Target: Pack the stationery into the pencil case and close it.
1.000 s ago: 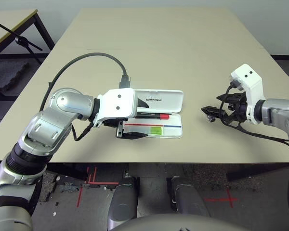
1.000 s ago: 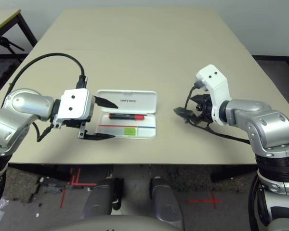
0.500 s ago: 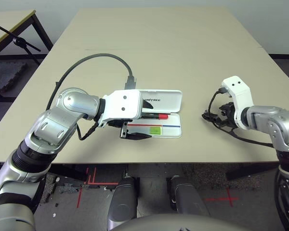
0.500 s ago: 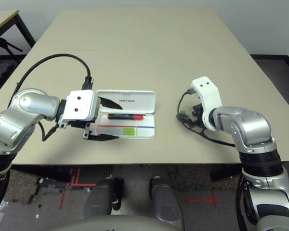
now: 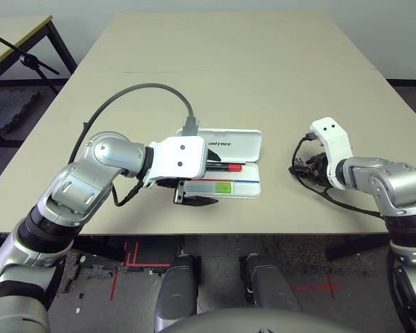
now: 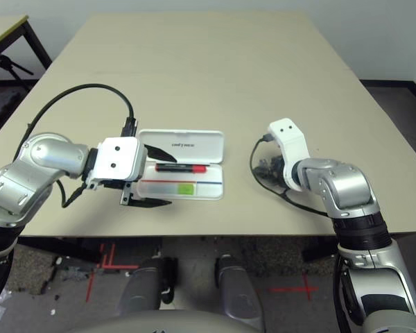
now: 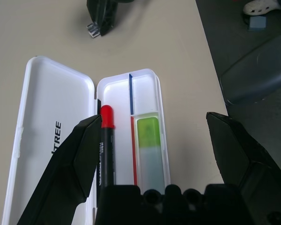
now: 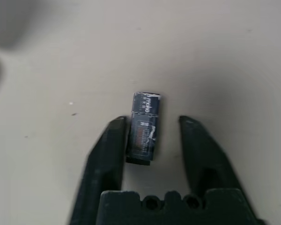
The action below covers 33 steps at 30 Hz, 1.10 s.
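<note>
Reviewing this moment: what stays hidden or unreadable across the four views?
- Right gripper: in its wrist view the fingers flank the small dark piece; whether both touch it cannot be told. In the head views the dark fingers show to the left of the white wrist housing.
- Small dark piece: its label is blurred.
- Red marker: the left gripper covers its lower end in the left wrist view.
- Pencil case lettering: partly behind a finger.
</note>
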### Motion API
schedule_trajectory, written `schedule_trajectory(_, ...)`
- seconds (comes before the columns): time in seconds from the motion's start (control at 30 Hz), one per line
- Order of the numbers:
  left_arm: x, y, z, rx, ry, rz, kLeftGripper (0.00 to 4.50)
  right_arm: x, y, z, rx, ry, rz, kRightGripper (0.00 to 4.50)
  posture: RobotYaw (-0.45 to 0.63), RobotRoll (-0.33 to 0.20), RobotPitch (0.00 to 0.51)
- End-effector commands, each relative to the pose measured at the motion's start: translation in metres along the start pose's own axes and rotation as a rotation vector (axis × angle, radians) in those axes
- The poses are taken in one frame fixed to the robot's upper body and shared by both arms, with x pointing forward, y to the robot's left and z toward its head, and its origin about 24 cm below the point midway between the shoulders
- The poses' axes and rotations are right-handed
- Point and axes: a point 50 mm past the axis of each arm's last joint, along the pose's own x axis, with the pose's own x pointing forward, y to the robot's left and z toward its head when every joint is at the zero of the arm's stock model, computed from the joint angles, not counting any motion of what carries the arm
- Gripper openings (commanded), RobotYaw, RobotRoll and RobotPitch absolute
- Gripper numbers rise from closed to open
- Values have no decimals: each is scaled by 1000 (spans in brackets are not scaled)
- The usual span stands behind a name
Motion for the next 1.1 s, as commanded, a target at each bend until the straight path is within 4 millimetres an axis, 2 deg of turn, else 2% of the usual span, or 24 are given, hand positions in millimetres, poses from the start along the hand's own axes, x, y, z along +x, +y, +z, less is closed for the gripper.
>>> schedule_trajectory(0.03,3,0,0,14,9,-7,4500,1,-3,-6,-13,28,2,842,-41,0,100)
schedule_trajectory(0.07,3,0,0,14,10,-7,4500,1,-4,-5,-16,25,0,463,-44,0,100)
schedule_trajectory(0.1,3,0,0,15,11,-8,4500,-1,-5,-4,-31,17,2,302,-44,0,100)
schedule_trajectory(0.3,3,-1,-1,14,16,-14,4500,-14,-5,7,-217,-73,142,304,-44,0,102)
schedule_trajectory(0.5,5,-3,-4,8,29,-15,4500,-38,3,5,-526,-125,408,304,-42,0,103)
schedule_trajectory(0.63,5,-3,-7,8,33,-13,4500,-44,10,8,-626,-172,547,304,-34,0,104)
schedule_trajectory(0.77,6,-5,-9,7,40,-9,4500,-47,23,13,-694,-220,666,304,-29,0,106)
schedule_trajectory(0.9,6,-6,-11,3,45,-8,4500,-48,38,12,-764,-190,745,304,-22,0,105)
schedule_trajectory(1.1,8,-3,-9,17,41,-2,4500,-33,61,17,-829,-174,814,304,-16,0,102)
